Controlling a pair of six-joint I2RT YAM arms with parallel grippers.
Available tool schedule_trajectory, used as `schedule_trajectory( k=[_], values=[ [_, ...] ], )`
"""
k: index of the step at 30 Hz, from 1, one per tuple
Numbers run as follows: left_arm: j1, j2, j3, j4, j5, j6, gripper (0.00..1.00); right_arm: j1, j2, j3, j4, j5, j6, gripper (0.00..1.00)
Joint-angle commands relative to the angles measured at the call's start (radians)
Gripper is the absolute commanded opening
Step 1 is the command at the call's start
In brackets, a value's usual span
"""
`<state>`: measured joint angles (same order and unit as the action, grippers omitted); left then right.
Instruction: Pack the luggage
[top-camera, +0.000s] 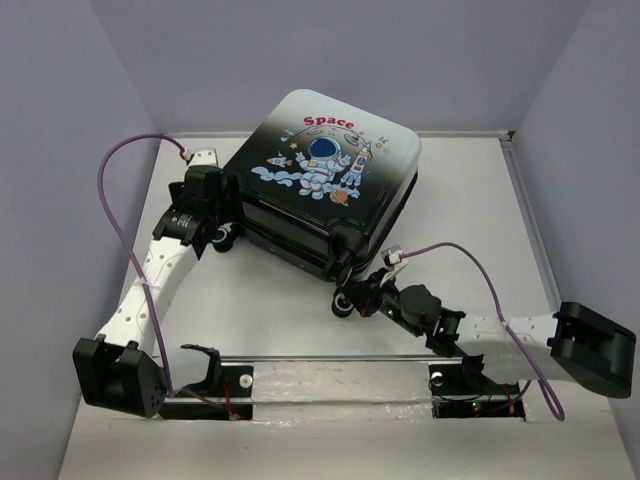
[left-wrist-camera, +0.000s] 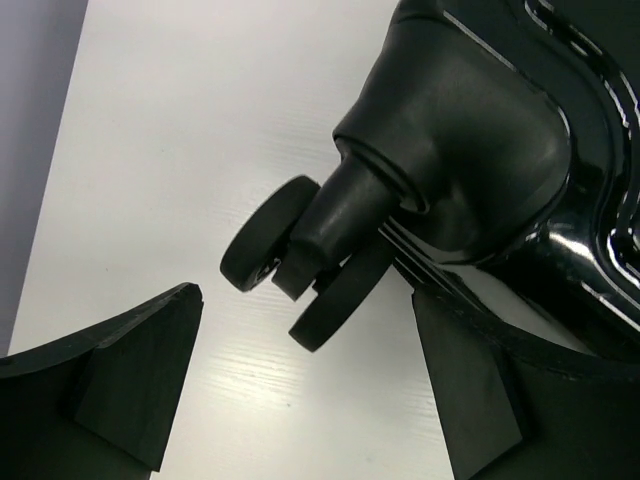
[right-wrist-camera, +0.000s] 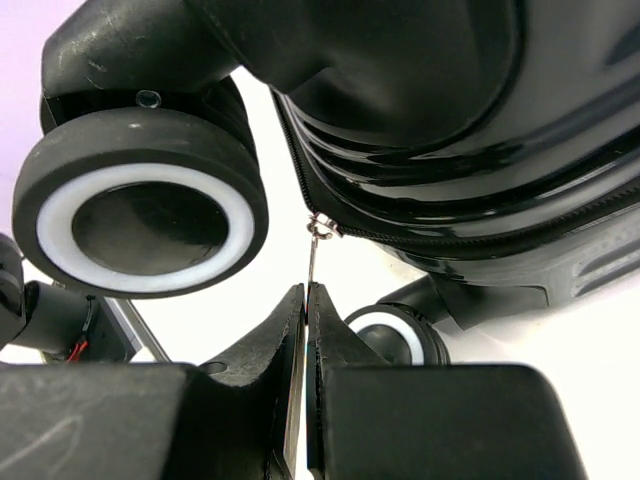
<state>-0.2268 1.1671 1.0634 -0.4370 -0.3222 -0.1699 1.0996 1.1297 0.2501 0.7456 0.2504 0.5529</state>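
right tool (right-wrist-camera: 308, 296) pinches the metal zipper pull (right-wrist-camera: 313, 255) of the white-to-black astronaut-print hard-shell suitcase (top-camera: 325, 190), left tool (left-wrist-camera: 305, 298) spread near its black wheel (left-wrist-camera: 262, 245).

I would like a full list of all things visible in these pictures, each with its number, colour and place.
luggage: one, white fading to black with astronaut print, closed, lying flat at the table's middle.
wheel casters: two seen from above, black, at the luggage's left and near corners.
zipper pull: one, metal, on the luggage's side beside the near caster.
table: one, white, under everything.
cables: two, purple, one along each arm.
left pincer: one, black, open, facing the left caster.
right pincer: one, black, shut on the zipper pull.
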Motion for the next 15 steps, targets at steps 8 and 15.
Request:
schedule_trajectory(
  k=[8, 15],
  values=[
    [0.007, 0.135, 0.092, 0.055, -0.081, 0.086, 0.99, 0.009, 0.045, 0.052, 0.031, -0.200, -0.008, 0.07],
    [0.015, 0.169, 0.109, 0.086, -0.061, 0.102, 0.94, 0.000, 0.027, 0.046, 0.028, -0.215, -0.005, 0.07]
  ],
)
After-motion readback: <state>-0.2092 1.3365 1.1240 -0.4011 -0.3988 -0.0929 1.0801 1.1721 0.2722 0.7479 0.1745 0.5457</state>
